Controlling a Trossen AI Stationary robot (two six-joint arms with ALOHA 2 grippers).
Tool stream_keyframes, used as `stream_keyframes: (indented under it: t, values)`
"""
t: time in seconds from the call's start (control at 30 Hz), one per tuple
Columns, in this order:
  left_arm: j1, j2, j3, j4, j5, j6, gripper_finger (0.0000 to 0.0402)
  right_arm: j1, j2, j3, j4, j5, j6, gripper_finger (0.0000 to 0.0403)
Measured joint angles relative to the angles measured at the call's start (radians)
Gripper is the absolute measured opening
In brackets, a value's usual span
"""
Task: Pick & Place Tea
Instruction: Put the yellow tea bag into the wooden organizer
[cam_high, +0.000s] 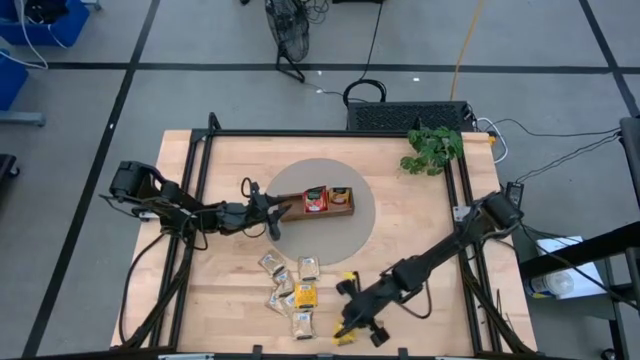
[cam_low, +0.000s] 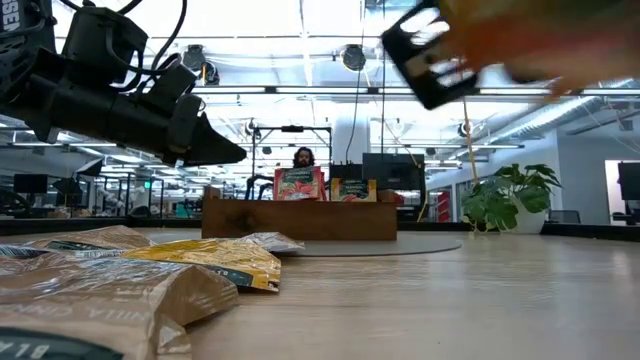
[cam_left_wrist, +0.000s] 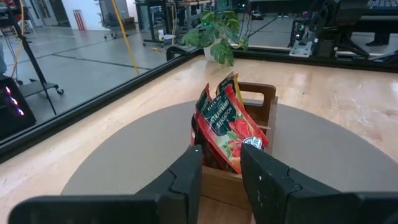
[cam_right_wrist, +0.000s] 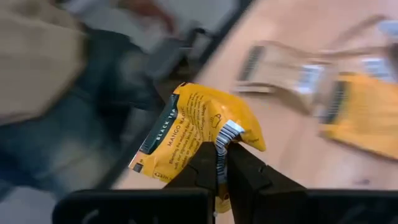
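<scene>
My right gripper (cam_right_wrist: 221, 152) hangs above the table's near edge, shut on a yellow tea sachet (cam_right_wrist: 193, 130). The sachet shows as an orange blur (cam_low: 540, 40) in the low view. Several more beige and yellow sachets (cam_high: 290, 285) lie flat on the wood to its left. The brown wooden tray (cam_high: 315, 205) rests on a round grey mat (cam_high: 350, 235). Red sachets (cam_left_wrist: 227, 124) stand on edge in the tray, with another sachet (cam_high: 340, 196) beside them. My left gripper (cam_left_wrist: 221, 165) is at the tray's left end, fingers level. My left gripper is part open above the tray's left end (cam_left_wrist: 221, 180), coming level from the table's left. The tray stays flat on the mat. My right gripper pinches the yellow sachet by its crimped, silver-striped edge (cam_right_wrist: 229, 134) between its two fingers. The sachet is lifted clear of the table and sticks out beyond the fingertips.
A potted plant (cam_high: 432, 148) stands at the table's far right corner. Black frame rails (cam_high: 200, 170) run along the table's sides. A dark mount with a yellow part (cam_high: 355, 330) sits on my right gripper's wrist. A person (cam_low: 303, 158) shows far behind the tray.
</scene>
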Motion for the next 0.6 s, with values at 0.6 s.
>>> stream_keyframes:
  t: [0.6]
  values:
    - [0.002, 0.0, 0.017, 0.054, 0.0, -0.171, 0.0115, -0.248, -0.031, -0.361, 1.202, -0.54, 0.226, 0.0008]
